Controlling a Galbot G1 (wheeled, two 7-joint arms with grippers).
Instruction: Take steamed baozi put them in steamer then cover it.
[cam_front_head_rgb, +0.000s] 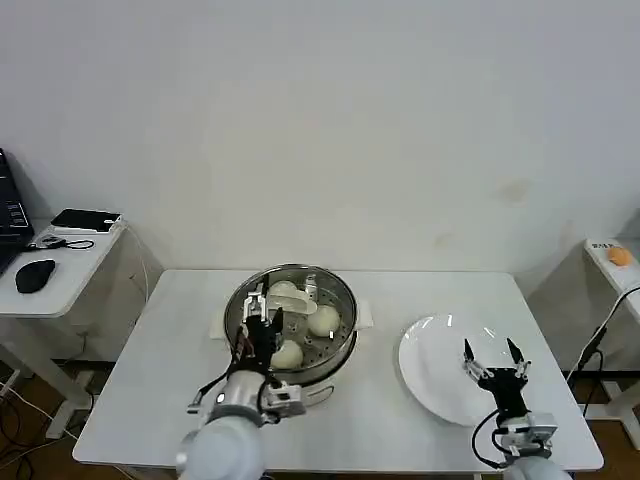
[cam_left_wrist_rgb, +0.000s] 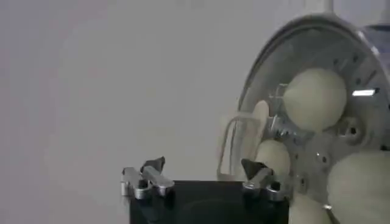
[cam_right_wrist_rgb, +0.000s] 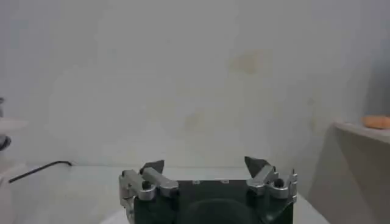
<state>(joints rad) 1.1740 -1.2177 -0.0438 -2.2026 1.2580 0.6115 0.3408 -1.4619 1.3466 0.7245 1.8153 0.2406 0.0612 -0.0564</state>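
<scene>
The steamer (cam_front_head_rgb: 338, 360) stands mid-table with three baozi (cam_front_head_rgb: 323, 320) showing inside it. The clear cover (cam_left_wrist_rgb: 277, 55) seems to lie on the pot, and the buns (cam_left_wrist_rgb: 314, 97) are seen through the glass. Its cream-white bar handle (cam_left_wrist_rgb: 234, 143) stands just beyond my left gripper (cam_left_wrist_rgb: 203, 164), close to one fingertip and not between the jaws. My left gripper (cam_front_head_rgb: 262, 322) hovers open over the near left part of the pot. My right gripper (cam_front_head_rgb: 490, 350) is open and empty over the white plate (cam_front_head_rgb: 430, 372); it (cam_right_wrist_rgb: 205, 163) faces the wall.
The white plate lies to the right of the steamer. A side table at the left holds a mouse (cam_front_head_rgb: 35, 275) and a black box (cam_front_head_rgb: 85, 220). A shelf at the right edge carries an orange object (cam_front_head_rgb: 620, 256). Bare tabletop lies along the front edge.
</scene>
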